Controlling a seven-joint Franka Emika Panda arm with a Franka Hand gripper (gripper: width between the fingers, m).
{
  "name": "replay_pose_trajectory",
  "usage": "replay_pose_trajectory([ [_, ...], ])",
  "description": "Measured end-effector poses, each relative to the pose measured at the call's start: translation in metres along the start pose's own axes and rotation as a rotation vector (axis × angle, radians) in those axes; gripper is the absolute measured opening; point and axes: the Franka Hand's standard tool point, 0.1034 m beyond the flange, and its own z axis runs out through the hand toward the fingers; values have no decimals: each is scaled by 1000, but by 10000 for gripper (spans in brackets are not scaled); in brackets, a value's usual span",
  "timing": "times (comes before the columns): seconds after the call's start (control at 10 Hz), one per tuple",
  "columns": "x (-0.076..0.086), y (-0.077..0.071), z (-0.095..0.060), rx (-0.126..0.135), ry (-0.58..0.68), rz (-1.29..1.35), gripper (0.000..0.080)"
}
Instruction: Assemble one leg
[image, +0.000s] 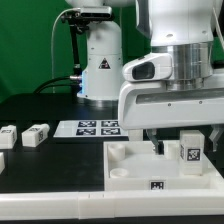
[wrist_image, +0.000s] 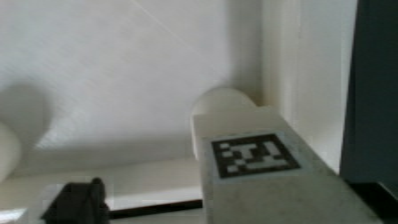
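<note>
A leg (image: 190, 151), a stubby white block with a marker tag, stands upright at the right front corner of the large white square piece (image: 135, 172). My gripper (image: 185, 144) hangs over it, jaws open on either side. One dark finger (image: 157, 146) stands apart from the leg. In the wrist view the leg (wrist_image: 249, 160) fills the middle with its tag facing the camera, over the square piece (wrist_image: 125, 70). One black fingertip (wrist_image: 75, 200) shows with a clear gap to the leg; the other finger is hidden.
Two more legs (image: 36, 135) (image: 8, 133) lie at the exterior view's left. The marker board (image: 95, 127) lies behind the square piece. The arm's base (image: 100, 60) stands at the back. A socket (image: 118, 152) sits at the square piece's left corner.
</note>
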Motion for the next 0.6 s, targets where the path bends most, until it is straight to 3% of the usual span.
replay_pose_trajectory([
  [0.2, 0, 0, 0, 0, 0, 0, 385],
  [0.3, 0, 0, 0, 0, 0, 28, 385],
  [0.4, 0, 0, 0, 1, 0, 42, 288],
  [0.6, -1, -1, 0, 8, 10, 291, 288],
])
